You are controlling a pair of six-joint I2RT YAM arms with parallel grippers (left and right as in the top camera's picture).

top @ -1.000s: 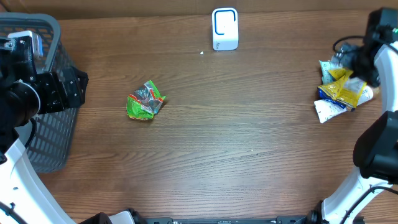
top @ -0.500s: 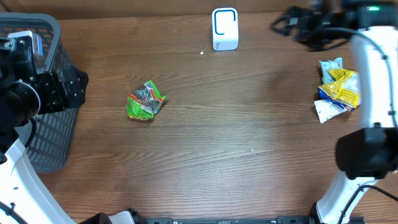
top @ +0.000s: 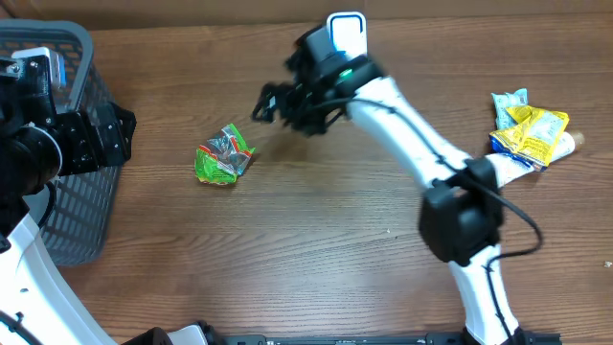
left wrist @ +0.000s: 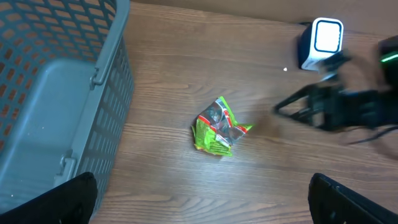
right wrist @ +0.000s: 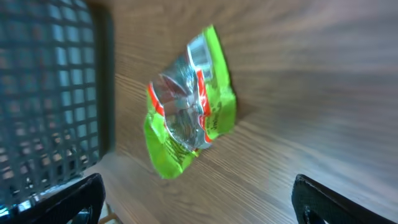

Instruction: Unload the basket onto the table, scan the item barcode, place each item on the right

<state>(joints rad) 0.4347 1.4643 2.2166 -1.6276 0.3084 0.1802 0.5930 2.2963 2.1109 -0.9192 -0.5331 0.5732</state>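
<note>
Green crumpled snack packet (top: 224, 155): one. Barcode scanner (top: 347, 27): one, white. Grey mesh basket (top: 86, 211): one. Packet pile (top: 525, 139) at right: at least three (yellow, teal, white), exact count unclear. Robot arms: two, left arm (top: 43, 158), right arm (top: 412, 125). Bench (top: 316, 249): one.

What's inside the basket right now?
Inside the basket, the left wrist view shows only bare grey floor. Its lower edge is cut off, and overhead the left arm covers most of it.

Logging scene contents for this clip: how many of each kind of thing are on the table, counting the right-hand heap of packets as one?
Grey mesh basket: 1
White scanner: 1
Crumpled green packet: 1
Heap of packets: 1
Total: 4
</note>
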